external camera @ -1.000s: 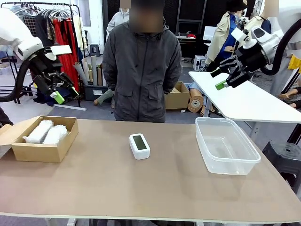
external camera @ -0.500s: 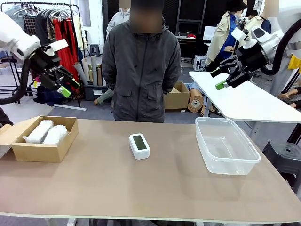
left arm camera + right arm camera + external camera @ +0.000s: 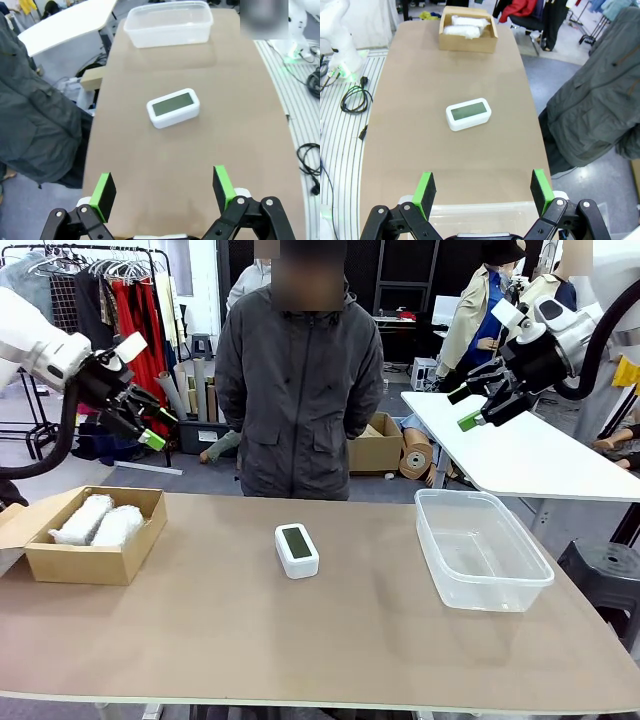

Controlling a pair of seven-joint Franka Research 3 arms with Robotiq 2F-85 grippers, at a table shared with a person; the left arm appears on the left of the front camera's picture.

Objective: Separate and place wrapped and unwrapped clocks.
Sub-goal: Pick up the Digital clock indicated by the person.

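1. Plainly, both end effectors hang in the air with their jaws spread wide, grasping nothing and touching nothing.
2. High over the left end of the counter, the left end effector sits above and behind the box. In its wrist view the green pads stand far apart, with bare counter between them.
3. Off the far right corner of the counter, the right end effector is raised above and behind the tub. Its wrist view shows the pads equally wide, with the tub's rim below them.
4. Near the middle of the counter the clock lies bare and screen up, well apart from box and tub. It shows ahead of each end effector.
5. Inside the open cardboard box two bundles in white bubble wrap lie side by side, touching.
6. At the right end of the counter stands the clear plastic tub.
7. Behind the clock, a person in a dark jacket stands at the far edge.
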